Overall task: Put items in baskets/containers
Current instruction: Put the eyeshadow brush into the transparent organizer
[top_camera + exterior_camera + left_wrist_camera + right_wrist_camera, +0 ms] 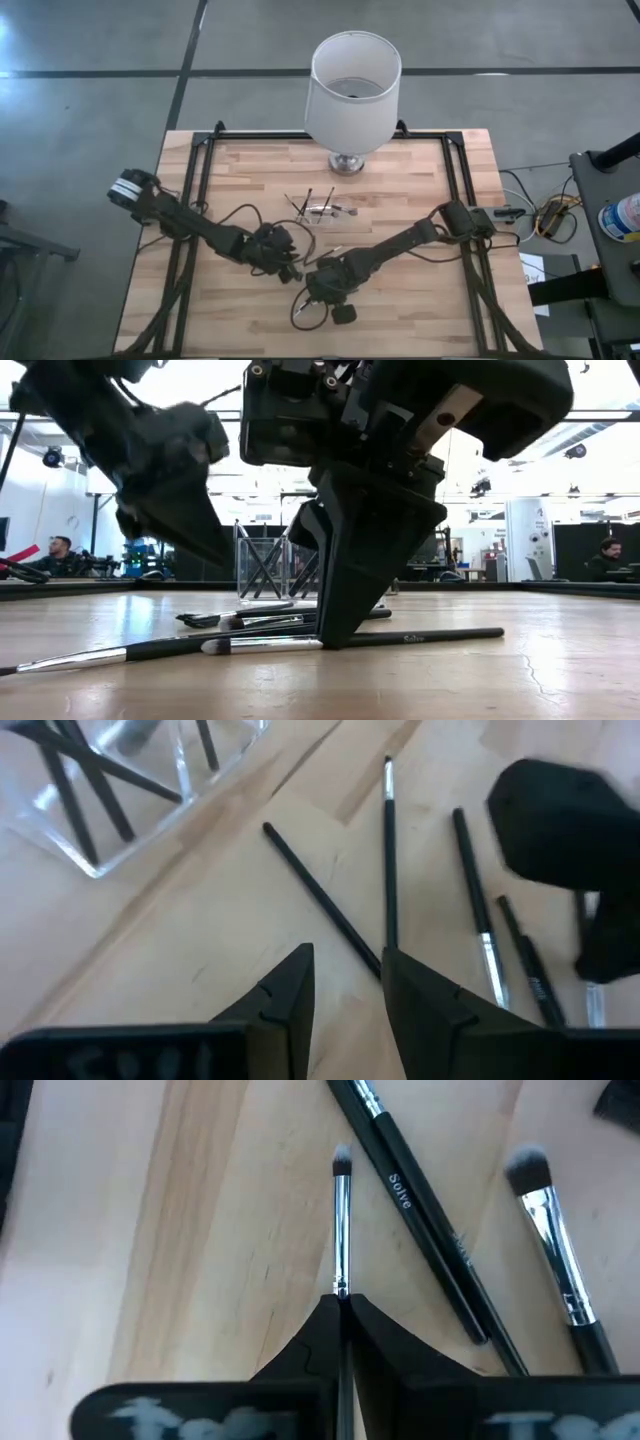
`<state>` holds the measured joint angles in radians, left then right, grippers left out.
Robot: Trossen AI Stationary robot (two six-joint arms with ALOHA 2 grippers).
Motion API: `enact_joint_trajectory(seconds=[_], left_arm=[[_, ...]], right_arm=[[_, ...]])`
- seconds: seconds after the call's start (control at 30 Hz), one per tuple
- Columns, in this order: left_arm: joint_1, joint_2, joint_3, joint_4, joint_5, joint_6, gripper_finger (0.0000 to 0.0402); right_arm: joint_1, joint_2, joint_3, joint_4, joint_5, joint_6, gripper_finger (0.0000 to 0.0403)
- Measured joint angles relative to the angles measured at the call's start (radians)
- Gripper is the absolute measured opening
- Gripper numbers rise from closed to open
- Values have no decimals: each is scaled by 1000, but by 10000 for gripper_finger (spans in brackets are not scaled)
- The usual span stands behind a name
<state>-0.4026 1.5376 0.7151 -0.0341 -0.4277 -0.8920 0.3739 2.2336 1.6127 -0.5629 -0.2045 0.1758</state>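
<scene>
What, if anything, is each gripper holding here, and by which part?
The right gripper is shut on a thin brush, gripping its dark handle just behind the metal ferrule. The left gripper holds nothing; its fingers are apart.

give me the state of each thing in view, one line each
right gripper: shut on a brush, down at the table
held brush: lying flat on the wood, pinched at its handle
left gripper: fingers apart, holding nothing, over the loose brushes
clear holder: upright on the table, several brushes inside
loose brushes: lying flat on the table, outside the holder
lamp: upright at the table's far side
</scene>
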Motion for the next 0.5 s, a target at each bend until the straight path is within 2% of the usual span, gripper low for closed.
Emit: enact_joint_trajectory(seconds=[0.23,0.5], left_arm=[[-39,-130,-1,-155,-43,-14,112],[-121,-190,-4,-281,-151,-156,112]], right_arm=[[-4,-30,-4,29,30,84,6],[9,-36,-3,43,55,138,6]])
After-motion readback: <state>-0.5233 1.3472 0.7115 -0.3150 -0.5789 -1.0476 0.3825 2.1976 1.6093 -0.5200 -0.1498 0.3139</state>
